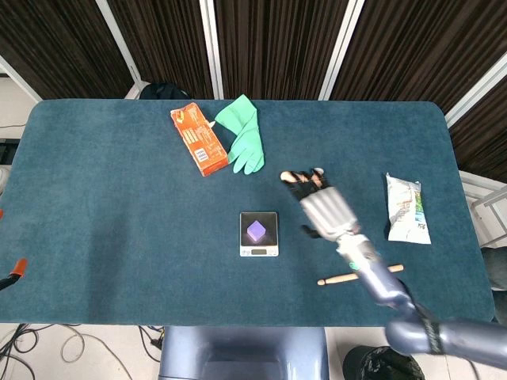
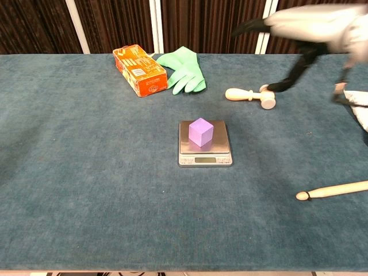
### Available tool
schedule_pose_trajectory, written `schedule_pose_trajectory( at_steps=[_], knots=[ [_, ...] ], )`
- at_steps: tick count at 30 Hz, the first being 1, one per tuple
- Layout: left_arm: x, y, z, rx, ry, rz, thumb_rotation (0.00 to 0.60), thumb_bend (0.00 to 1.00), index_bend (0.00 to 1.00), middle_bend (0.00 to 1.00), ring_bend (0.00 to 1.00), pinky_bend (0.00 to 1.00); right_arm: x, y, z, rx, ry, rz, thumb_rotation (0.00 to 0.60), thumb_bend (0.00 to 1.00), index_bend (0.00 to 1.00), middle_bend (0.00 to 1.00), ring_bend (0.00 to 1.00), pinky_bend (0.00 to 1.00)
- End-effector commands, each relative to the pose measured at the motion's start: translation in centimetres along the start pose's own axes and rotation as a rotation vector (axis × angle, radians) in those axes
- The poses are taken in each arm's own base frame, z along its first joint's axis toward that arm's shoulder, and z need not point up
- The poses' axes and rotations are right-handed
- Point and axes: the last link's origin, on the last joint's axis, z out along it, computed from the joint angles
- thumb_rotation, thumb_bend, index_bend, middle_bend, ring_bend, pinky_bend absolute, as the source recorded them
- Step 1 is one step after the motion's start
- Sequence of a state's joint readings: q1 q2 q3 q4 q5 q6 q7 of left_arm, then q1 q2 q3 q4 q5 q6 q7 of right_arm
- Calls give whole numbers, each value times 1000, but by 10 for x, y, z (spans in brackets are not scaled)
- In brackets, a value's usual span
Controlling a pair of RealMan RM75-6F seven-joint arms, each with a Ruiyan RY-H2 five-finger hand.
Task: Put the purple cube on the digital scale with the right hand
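The dark fingers [image 1: 301,187] of the right hand [image 1: 323,207] are spread and released, holding nothing — the hand hangs in the air to the right of the digital scale [image 1: 259,233], above the small wooden mallet [image 2: 252,95] (blurred in the chest view). The purple cube [image 1: 257,230] sits alone on the scale's platform, touched by nothing. Further out on the teal worktop [image 1: 119,214] lie a wooden stick [image 2: 332,190] near the front right, a white snack bag [image 1: 407,208] at the right edge, and at the back a green rubber glove [image 1: 243,133] just beside an orange box [image 1: 199,139]. Only the tips of the left hand show, at the left edge of the head view.
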State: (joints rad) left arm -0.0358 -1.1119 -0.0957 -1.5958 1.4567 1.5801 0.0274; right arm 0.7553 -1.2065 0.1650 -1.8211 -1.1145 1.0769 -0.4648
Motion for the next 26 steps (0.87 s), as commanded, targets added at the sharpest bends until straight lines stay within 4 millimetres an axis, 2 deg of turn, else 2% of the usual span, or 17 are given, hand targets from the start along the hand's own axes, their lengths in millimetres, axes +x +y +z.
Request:
schedule_pose_trajectory(
  at_steps=[1, 3, 5, 10, 17, 26],
  knots=[
    [-2, 2, -1, -8, -5, 0, 600, 251, 22, 5, 0, 0, 3, 43, -83, -80, 62, -23, 600, 347, 0, 0, 0, 0],
    [-3, 4, -1, -13, -10, 2, 600, 251, 22, 5, 0, 0, -5, 58, -115, -108, 89, -31, 600, 347, 0, 0, 0, 0],
    [-4, 4, -2, -14, -13, 5, 600, 252, 21, 5, 0, 0, -11, 66, -137, -133, 121, -37, 600, 347, 0, 0, 0, 0],
    [-5, 4, -1, -10, -14, 6, 600, 251, 22, 5, 0, 0, -31, 79, -177, -192, 205, -79, 600, 346, 0, 0, 0, 0],
    [-2, 0, 0, -3, -7, -6, 600, 251, 22, 5, 0, 0, -55, 87, -201, -271, 204, -114, 600, 347, 0, 0, 0, 0],
    [-2, -3, 3, -3, -12, -13, 600, 251, 22, 5, 0, 0, -61, 93, -200, -304, 207, -149, 600, 347, 0, 0, 0, 0]
  ],
)
